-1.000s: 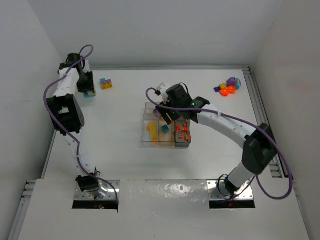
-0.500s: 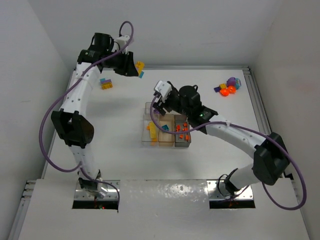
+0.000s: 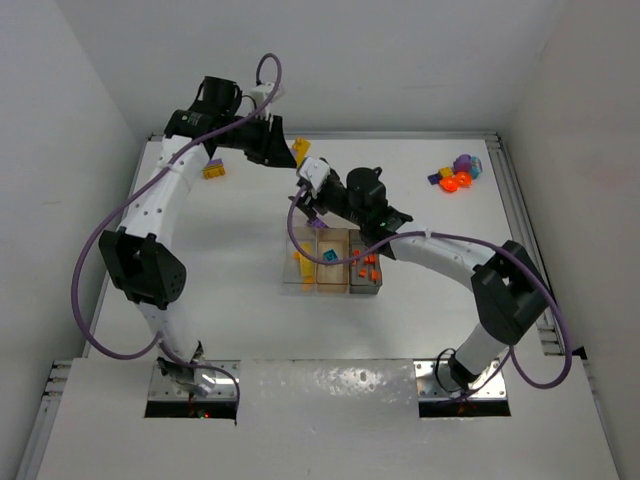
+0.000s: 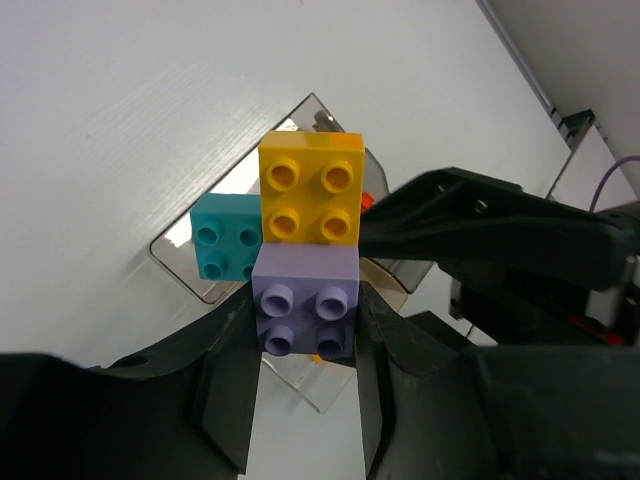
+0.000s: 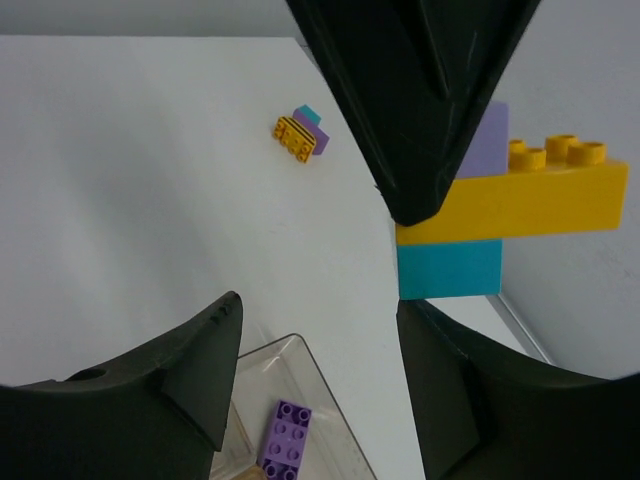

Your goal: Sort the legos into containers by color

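My left gripper [image 3: 283, 150] is shut on a stack of three legos [image 3: 300, 150], held in the air behind the tray. In the left wrist view the jaws [image 4: 305, 312] pinch the purple brick [image 4: 305, 318], with a yellow brick [image 4: 310, 188] and a teal brick [image 4: 228, 236] stuck to it. My right gripper [image 3: 308, 195] is open and empty just below the stack; in the right wrist view [image 5: 318, 305] the teal brick [image 5: 450, 268] hangs by its right finger [image 5: 480, 400]. The clear tray [image 3: 296, 212] holds yellow, teal and orange-red legos in its narrow sections and a purple brick [image 5: 285, 440] in the wide one.
A small yellow, purple and teal stack [image 3: 213, 170] lies at the back left, also seen in the right wrist view [image 5: 302, 135]. A pile of purple, yellow, teal and round orange legos [image 3: 457, 175] sits at the back right. White walls enclose the table.
My left arm has swung right from the back-left corner, carrying the lego stack to above the tray's far side. My right gripper has risen and shifted left to meet it.
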`<state>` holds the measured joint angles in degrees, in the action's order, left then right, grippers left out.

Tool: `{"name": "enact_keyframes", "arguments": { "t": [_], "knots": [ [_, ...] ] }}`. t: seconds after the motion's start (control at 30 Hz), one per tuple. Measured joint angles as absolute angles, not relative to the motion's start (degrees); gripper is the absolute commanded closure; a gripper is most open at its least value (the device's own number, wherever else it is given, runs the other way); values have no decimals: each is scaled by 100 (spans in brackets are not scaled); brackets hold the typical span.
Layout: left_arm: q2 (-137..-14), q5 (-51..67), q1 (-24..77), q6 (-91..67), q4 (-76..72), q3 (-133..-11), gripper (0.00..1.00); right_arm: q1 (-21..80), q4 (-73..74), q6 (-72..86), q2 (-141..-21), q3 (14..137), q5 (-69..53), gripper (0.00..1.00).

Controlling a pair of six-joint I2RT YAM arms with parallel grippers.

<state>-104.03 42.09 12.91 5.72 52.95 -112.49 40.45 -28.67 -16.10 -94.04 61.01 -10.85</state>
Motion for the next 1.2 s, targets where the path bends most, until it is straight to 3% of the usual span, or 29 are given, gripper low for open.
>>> {"name": "enact_keyframes", "arguments": {
  "t": [0.9,1.07,1.1,1.2],
  "knots": [
    [-10221,4252,1549,897,5695,-11059,100,3758,-2976,-1568,-9607,6335,-1509,49],
    [-10221,4237,1551,902,5798,-11054,100,3756,-2969,-1566,-9629,6335,-1516,63],
    [-10221,4228,1551,891,5795,-11054,100,3756,-2954,-1568,-9629,6335,-1522,74],
    [-10221,4191,1557,854,5817,-11054,100,3758,-2950,-1597,-9633,6335,-1505,86]
  ]
}}
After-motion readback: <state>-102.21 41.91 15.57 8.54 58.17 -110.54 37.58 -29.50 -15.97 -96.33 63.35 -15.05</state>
